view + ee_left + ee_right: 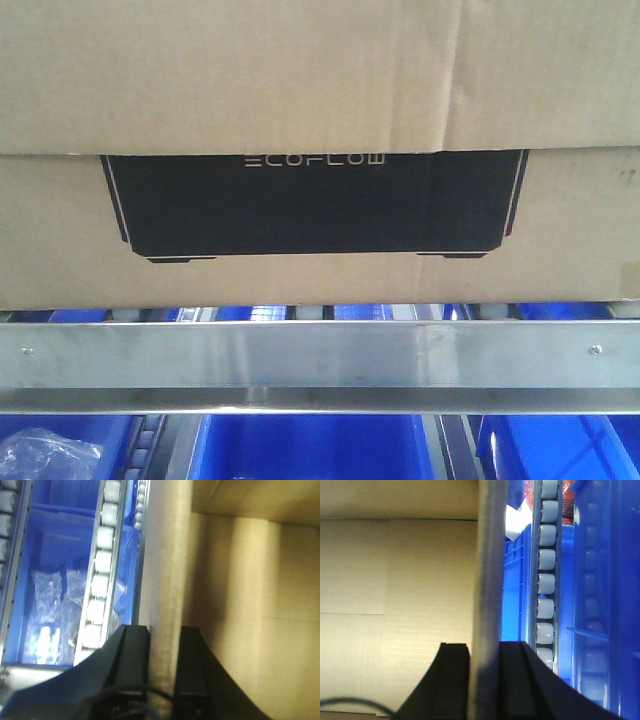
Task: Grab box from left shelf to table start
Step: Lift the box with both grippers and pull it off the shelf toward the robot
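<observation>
Squarely, tools (165, 630) (484, 645) astride box (300, 60) (either wall)

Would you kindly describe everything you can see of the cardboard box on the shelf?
The box is large, brown corrugated cardboard with a black printed panel reading ECOFLOW. A flap seems to hang over its front. It sits level on the shelf's white rollers behind the silver rail. The left claw and right claw each clamp one cardboard edge.
</observation>
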